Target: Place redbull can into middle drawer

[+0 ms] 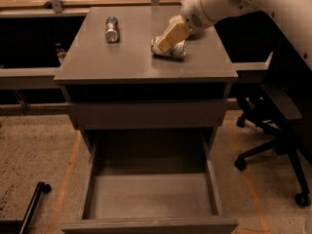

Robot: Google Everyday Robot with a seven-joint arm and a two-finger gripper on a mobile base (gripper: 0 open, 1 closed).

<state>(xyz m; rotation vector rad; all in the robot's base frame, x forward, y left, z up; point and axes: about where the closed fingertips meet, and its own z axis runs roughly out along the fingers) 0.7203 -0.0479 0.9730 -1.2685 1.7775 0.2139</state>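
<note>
The redbull can (112,29), slim and silver with blue, lies on its side at the back left of the grey cabinet top (126,62). My gripper (165,42), with tan fingers, hangs from the white arm at the right middle of the top. It sits right over a fatter white-and-green can (176,49) that lies on its side, well to the right of the redbull can. The middle drawer (151,199) is pulled out wide below, its floor bare.
A shorter flat grey drawer front (146,114) is closed above the open drawer. A black office chair (273,145) stands to the right of the cabinet. A black wheeled leg (34,204) lies on the speckled floor at the lower left.
</note>
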